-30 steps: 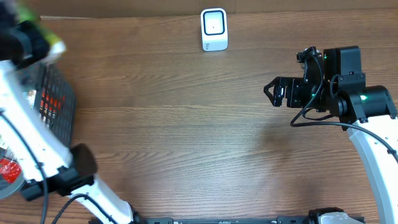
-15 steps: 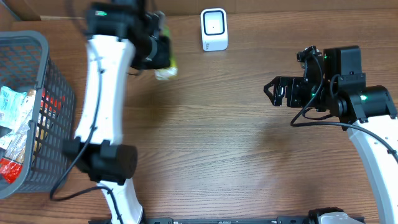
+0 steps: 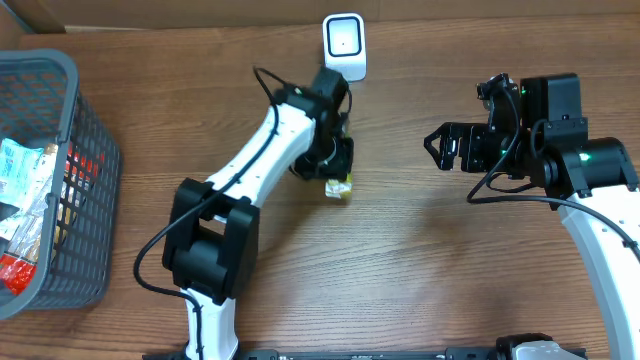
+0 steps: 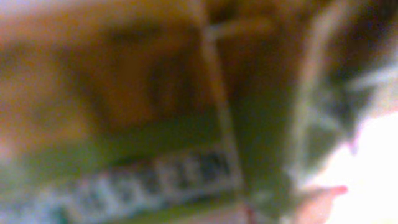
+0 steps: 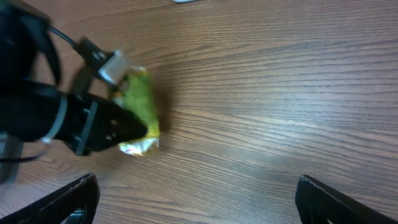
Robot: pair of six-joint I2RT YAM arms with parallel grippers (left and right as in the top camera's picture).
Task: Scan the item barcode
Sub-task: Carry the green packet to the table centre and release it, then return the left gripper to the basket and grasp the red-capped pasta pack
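— Scanned yet?
— Not as far as shown. Pinched narrow in the left gripper: yellow-green crinkly foil packet, near the white box-shaped scanner but not at its face.
— Right gripper?
— Stood wide, holding nothing, well apart. Left to do, probably: presenting the barcode to the scanner.

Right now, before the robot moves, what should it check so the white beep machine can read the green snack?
1. Left gripper shut on the green packet: ok.
2. Packet held close up to the white scanner: not ok, it is apart from it, on the robot's side.
3. Barcode turned toward the scanner: cannot tell, the left wrist view is blurred.
4. Right gripper open, empty and off to the side: ok.
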